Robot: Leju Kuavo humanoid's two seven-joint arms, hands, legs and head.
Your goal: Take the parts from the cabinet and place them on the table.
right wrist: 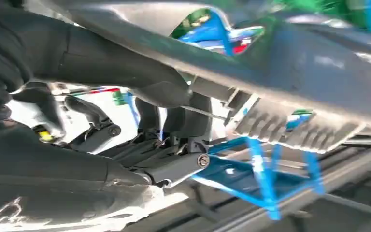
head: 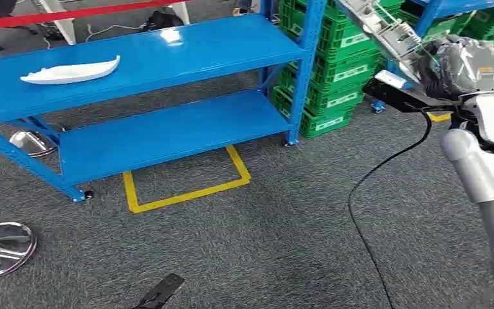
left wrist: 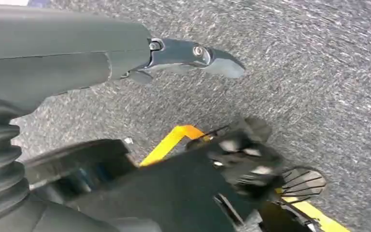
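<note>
Head view: the blue metal shelf rack stands on grey carpet, and a long white moulded part lies alone on its upper shelf. At upper right the right hand carries a long grey ribbed plastic part up high. The right wrist view gets closer: dark fingers curl around that grey part. Left wrist view: the left hand hangs over carpet, fingers apart, holding nothing.

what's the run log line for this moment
right hand: holds grey part | left hand: holds nothing, over carpet | white part: on blue shelf
</note>
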